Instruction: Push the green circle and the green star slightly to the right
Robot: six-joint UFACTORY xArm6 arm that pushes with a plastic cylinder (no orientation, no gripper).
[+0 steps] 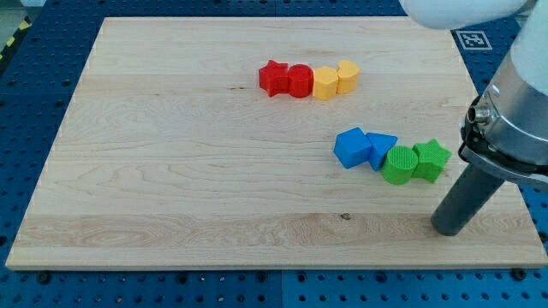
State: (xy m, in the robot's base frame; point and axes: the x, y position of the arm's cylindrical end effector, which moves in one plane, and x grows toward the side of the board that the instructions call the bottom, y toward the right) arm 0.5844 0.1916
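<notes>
The green circle [398, 164] lies on the wooden board at the view's right, touching the green star [431, 160] on its right side. My tip [448, 229] rests on the board below and slightly right of the green star, apart from both green blocks. The rod rises toward the view's upper right.
A blue cube [351, 147] and a blue triangle [380, 149] touch the green circle's left side in a row. A red star [274, 78], red circle [299, 81], yellow heart [324, 84] and yellow block [347, 75] form a row near the top. The board's right edge [505, 162] is close.
</notes>
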